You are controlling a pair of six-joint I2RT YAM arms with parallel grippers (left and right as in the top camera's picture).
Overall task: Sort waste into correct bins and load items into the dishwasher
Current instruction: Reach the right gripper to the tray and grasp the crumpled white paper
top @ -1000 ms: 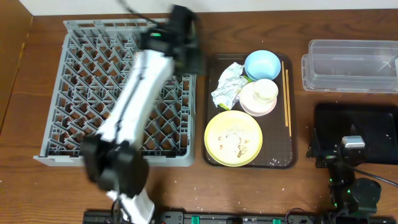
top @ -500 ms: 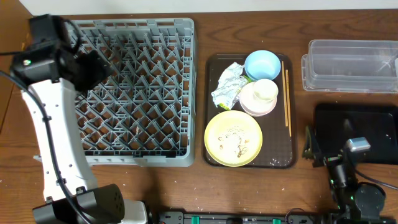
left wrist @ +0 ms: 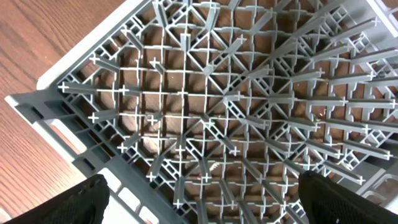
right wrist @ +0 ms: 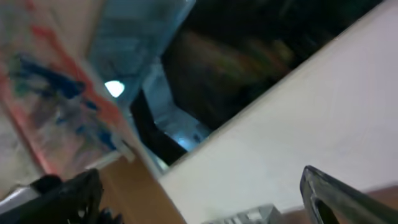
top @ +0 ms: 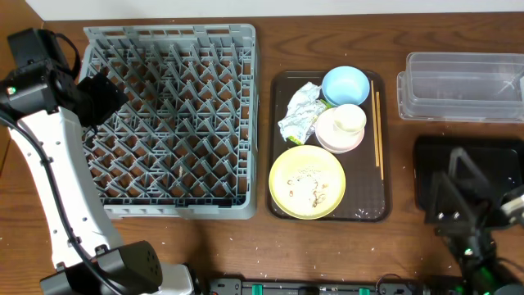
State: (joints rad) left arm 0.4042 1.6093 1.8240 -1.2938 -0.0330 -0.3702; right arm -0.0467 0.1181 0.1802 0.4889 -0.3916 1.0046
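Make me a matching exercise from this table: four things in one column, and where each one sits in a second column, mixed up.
Things
1. light blue round bowl
2. round pale yellow plate
3. thin wooden chopsticks
4. clear rectangular plastic tub

Places
A. along the right edge of the dark brown tray
B. on the wooden table, to the right of the tray
C. at the tray's end nearest the robot, with crumbs on it
D. at the tray's far end, beside the crumpled white wrapper

Pairs: 1-D, 2-C, 3-A, 4-B
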